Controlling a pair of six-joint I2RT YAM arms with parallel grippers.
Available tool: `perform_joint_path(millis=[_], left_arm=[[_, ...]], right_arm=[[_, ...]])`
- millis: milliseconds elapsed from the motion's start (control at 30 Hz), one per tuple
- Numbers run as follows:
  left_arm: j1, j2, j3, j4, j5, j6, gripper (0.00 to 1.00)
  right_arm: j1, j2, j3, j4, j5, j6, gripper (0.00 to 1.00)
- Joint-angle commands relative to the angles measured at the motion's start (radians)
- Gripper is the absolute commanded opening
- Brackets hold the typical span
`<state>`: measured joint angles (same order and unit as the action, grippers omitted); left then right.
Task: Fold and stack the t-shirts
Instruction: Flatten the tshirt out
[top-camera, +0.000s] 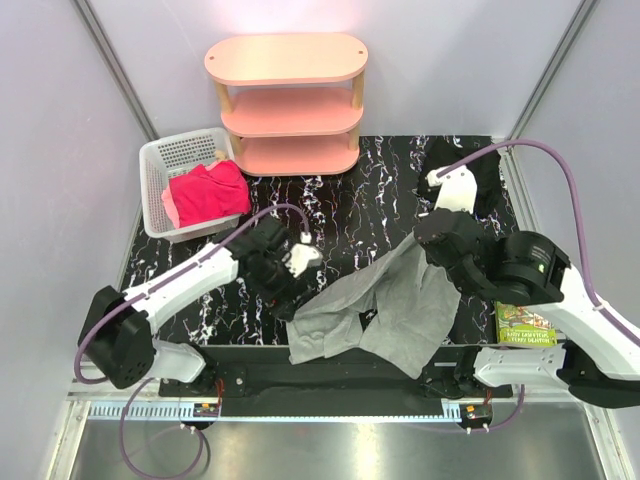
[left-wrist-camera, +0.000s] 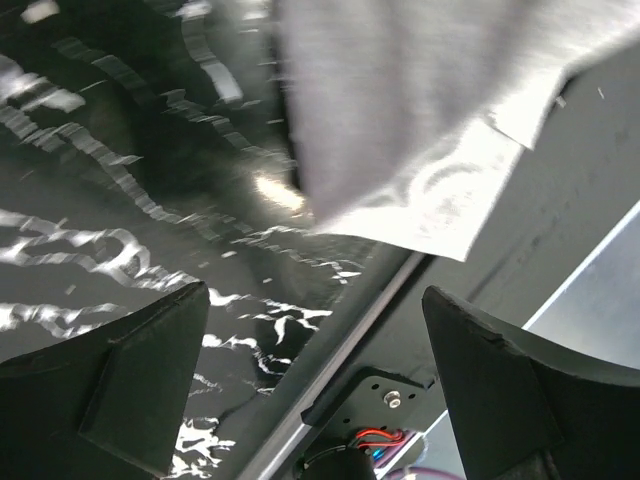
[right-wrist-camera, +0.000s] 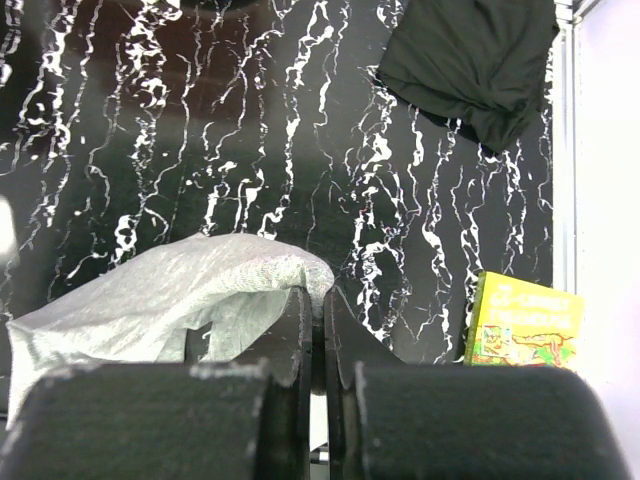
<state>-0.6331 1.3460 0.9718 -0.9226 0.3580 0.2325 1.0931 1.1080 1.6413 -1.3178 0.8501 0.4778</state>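
And the right pincer (right-wrist-camera: 318, 300) is clamped on a fold of the grey t-shirt (top-camera: 385, 305), which sprawls at six o'clock over the tabletop's (top-camera: 350, 200) near edge. The left pincer (left-wrist-camera: 312, 300) hangs wide open, empty, at the cloth's nine o'clock side.

6 o'clock: grey t-shirt (top-camera: 385, 305), crumpled, unfolded, hem hanging over near table (top-camera: 350, 215) edge. 1 o'clock: black t-shirt (right-wrist-camera: 470, 60), folded. 10 o'clock: magenta-pink t-shirt (top-camera: 208, 192), heaped in basket (top-camera: 155, 160).
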Motion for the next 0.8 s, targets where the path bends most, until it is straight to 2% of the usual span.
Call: perform_joint_path(millis=[0, 200, 500, 633, 733, 767], left_arm=[[-0.12, 0.037, 0.018, 0.033, -0.062, 0.054, 0.93], [-0.166, 0.142, 0.053, 0.051, -0.09, 0.061, 0.94], [-0.165, 0.197, 0.067, 0.181, -0.134, 0.036, 0.99], [-0.165, 0.214, 0.054, 0.22, -0.146, 0.031, 0.96], [-0.165, 0.255, 0.056, 0.22, -0.134, 0.033, 0.85], [-0.165, 0.274, 0.054, 0.22, -0.128, 0.036, 0.68]], right_arm=[[-0.032, 0.012, 0.025, 0.045, 0.041, -0.031, 0.0], [-0.061, 0.001, -0.006, 0.068, 0.018, -0.042, 0.0], [-0.101, 0.006, -0.014, 0.092, -0.031, -0.074, 0.0], [-0.108, 0.003, -0.02, 0.111, -0.054, -0.08, 0.0], [-0.113, -0.002, -0.02, 0.112, -0.062, -0.084, 0.0], [-0.113, -0.005, -0.021, 0.114, -0.063, -0.084, 0.0]])
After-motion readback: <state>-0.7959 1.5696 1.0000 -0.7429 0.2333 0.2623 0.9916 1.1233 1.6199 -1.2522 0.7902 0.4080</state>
